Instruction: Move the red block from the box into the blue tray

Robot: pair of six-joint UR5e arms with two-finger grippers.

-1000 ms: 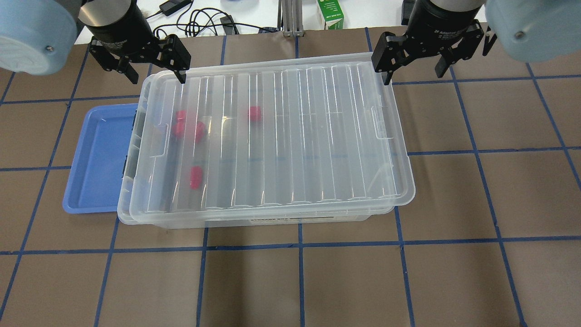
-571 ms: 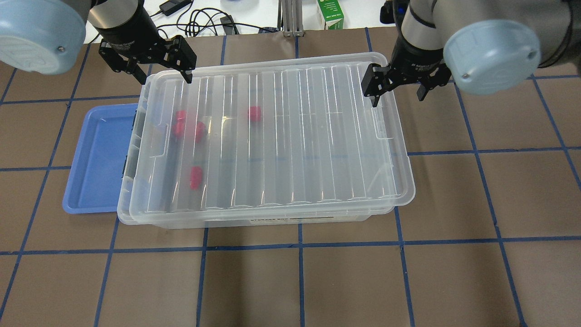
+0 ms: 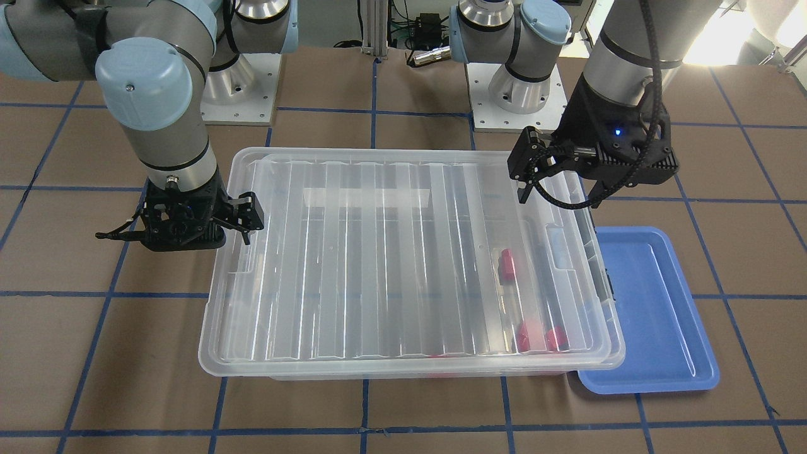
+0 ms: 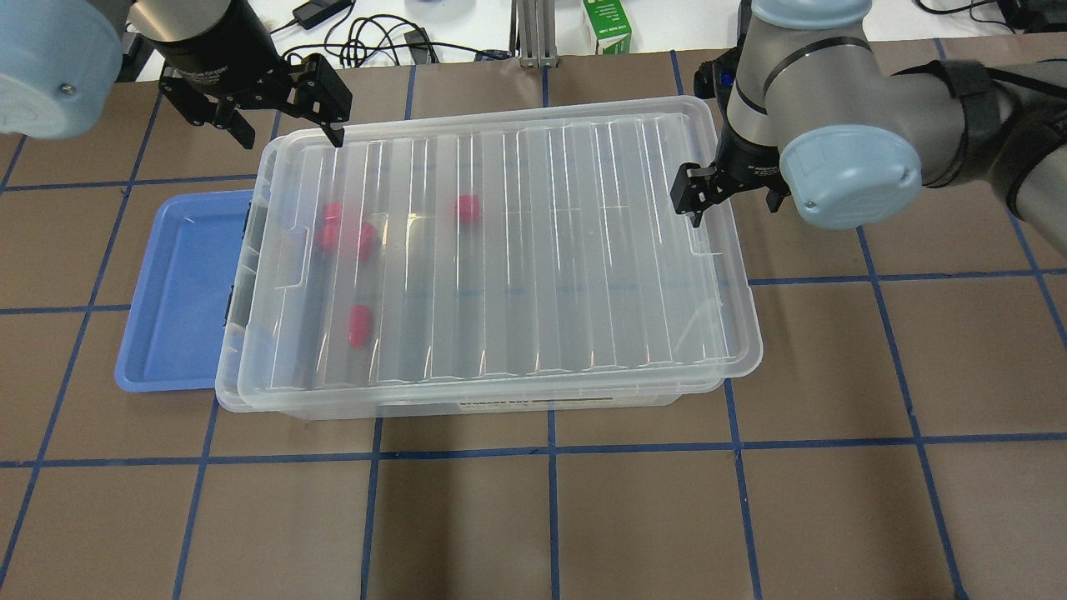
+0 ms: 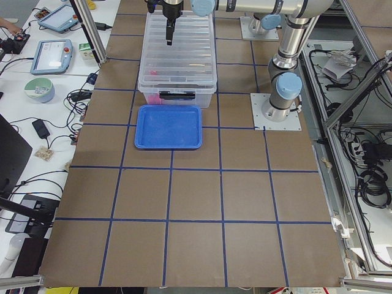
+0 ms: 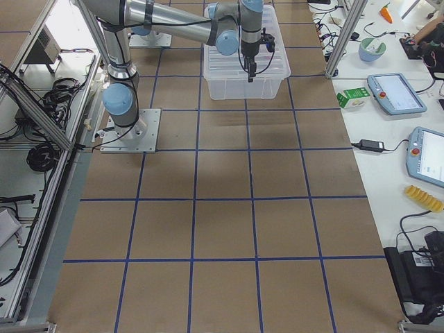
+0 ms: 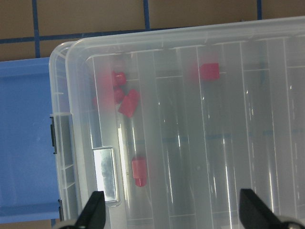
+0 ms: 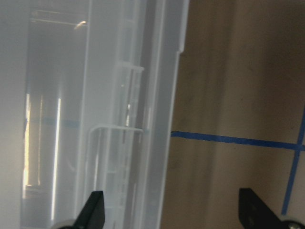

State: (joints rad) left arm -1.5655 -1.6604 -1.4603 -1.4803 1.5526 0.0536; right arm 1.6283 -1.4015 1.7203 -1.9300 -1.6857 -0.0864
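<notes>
Overhead, progress: we judge the task barely begun. The lid (image 4: pixel 517 250) still covers the box (image 4: pixel 500 406), and the blue tray (image 4: pixel 179 283) holds no block that we can see.
Overhead, blocks: one red block (image 4: pixel 468 208) lies alone inside the box toward its far wall. The others sit nearer the tray end, blurred by the lid.
Overhead, grippers: the left gripper (image 4: pixel 290 133) hangs spread over the box's far left corner, holding nothing. The right gripper (image 4: pixel 733 204) straddles the lid's right edge, one finger partly hidden by the arm.
Front-facing, materials: the lid is clear, glossy, ribbed plastic with a handle recess at each end, and it sits slightly askew on the box. The tray is smooth blue plastic, shallow and round-cornered with a raised rim. Its box-side edge runs under the box's own rim (touching or not, we cannot tell).
Left side, layout: the tray lies just beside the box's end on the table (image 5: pixel 184 202) of brown panels and blue tape lines.
Right side, arm: the near arm reaches over the box; we do not judge the gripper's state here.
Left wrist, grip: the jaws stand wide apart above the lid. Below them lie small glossy red blocks, squarish with a stub.
Right wrist, grip: the jaws are also wide apart, one side over the lid's edge and the other over the table.
Left to do: lid off, a block lifted out, block set in the tray.
</notes>
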